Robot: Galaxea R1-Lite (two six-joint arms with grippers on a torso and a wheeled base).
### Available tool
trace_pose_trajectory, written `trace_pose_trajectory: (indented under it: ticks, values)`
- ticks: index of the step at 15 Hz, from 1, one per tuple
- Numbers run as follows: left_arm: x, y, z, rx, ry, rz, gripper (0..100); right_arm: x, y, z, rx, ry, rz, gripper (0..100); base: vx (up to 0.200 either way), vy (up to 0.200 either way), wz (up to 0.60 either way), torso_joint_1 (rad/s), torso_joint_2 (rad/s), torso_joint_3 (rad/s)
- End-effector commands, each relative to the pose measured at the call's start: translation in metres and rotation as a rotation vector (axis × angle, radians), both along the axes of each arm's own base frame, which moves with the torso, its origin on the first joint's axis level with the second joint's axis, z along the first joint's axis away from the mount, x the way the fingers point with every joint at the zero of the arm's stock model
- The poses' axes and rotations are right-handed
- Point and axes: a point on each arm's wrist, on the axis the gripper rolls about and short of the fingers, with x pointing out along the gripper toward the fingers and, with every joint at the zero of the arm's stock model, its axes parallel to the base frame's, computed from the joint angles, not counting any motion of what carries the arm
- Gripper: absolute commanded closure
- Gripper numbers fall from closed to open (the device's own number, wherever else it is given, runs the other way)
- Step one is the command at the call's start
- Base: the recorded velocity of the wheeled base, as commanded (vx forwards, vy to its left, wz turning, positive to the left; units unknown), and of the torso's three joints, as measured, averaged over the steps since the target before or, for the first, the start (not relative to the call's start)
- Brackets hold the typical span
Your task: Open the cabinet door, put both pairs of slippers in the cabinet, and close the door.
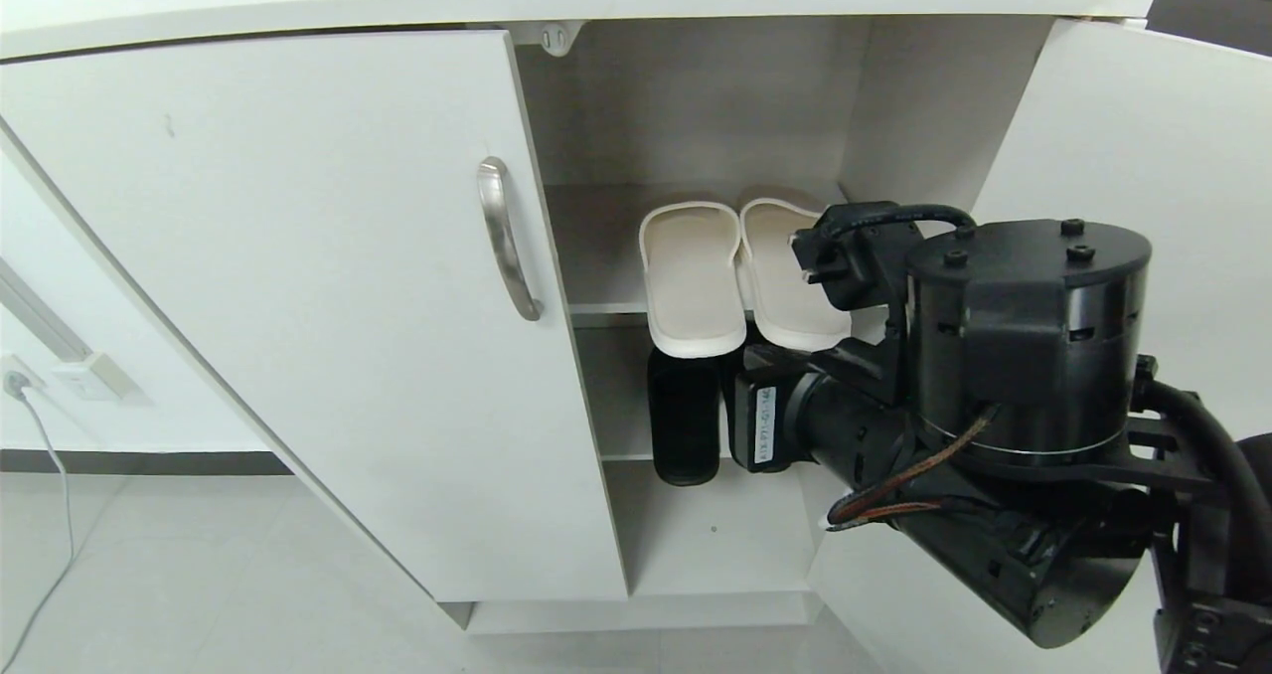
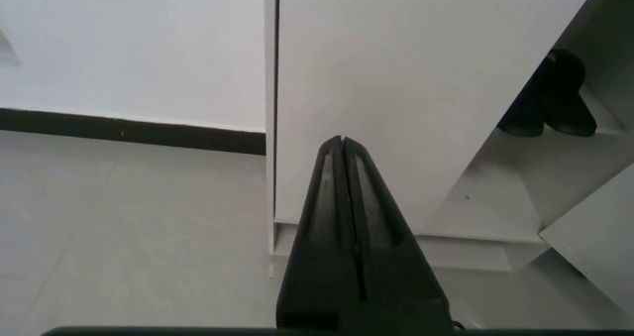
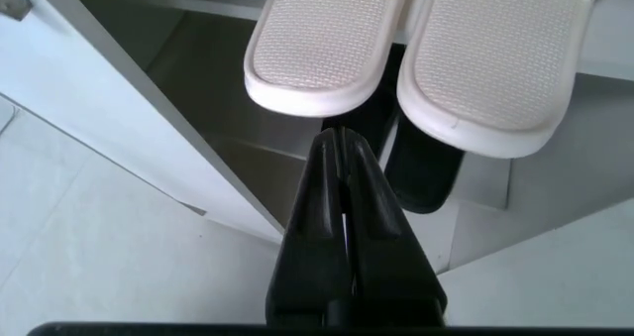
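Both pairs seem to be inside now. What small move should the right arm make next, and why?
Probably draw the right gripper back from the shelves: white slippers and black slippers already lie inside, its jaws are shut on nothing, and the open door waits.

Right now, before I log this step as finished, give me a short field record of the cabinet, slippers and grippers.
right door: white cabinet panel, swung open
left door: white panel with metal bar handle, covering the left half
upper shelf: pair of white textured slippers, ends overhanging the edge
lower shelf: pair of black slippers, also overhanging
left gripper: shut, empty, low outside the cabinet
right gripper: shut, empty, just before the slippers
remaining: close the right door
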Motion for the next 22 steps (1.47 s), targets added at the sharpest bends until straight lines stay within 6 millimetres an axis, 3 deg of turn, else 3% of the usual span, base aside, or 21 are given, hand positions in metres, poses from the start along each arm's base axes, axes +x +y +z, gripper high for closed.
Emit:
trace_pose_trajectory:
  ticks: [1,15,22]
  values:
    - [0.000,0.000,0.000,0.000,0.000,0.001,100,0.000,0.001,-0.001,-0.004,0.002,0.000,100,-0.200,0.000,0.00,0.007,0.01,-0.002]
    - [0.000,0.000,0.000,0.000,0.000,0.001,100,0.000,0.000,-0.010,-0.031,0.017,0.003,100,-0.200,0.000,0.00,0.002,0.00,0.002]
    - [0.000,0.000,0.000,-0.003,0.000,0.001,100,0.003,-0.005,-0.026,-0.069,0.038,0.002,100,0.000,0.000,0.00,0.000,0.00,0.000]
